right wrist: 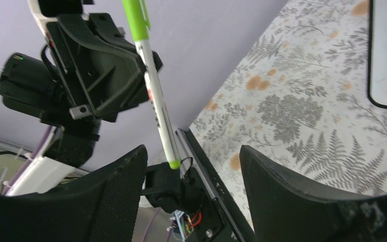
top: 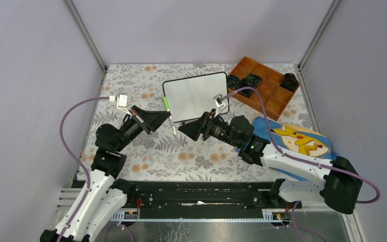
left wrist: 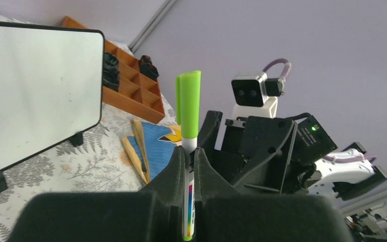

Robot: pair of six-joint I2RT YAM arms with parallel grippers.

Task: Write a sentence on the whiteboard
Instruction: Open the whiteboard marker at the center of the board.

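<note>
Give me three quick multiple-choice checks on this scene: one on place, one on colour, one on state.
1. The wooden tray sits where, relative to the whiteboard?
A) beside it, on the right arm's side
B) beside it, on the left arm's side
C) on top of it

2. The marker cap is:
A) red
B) green
C) black

3. The left gripper is:
A) open and empty
B) out of sight
C) shut on the marker

Answers:
1 A, the top view shows the tray there.
2 B, the cap is bright green.
3 C, its fingers pinch the barrel.

Lab enclosure: plain walls (top: 25, 75), aluminium frame (top: 86, 35).
</note>
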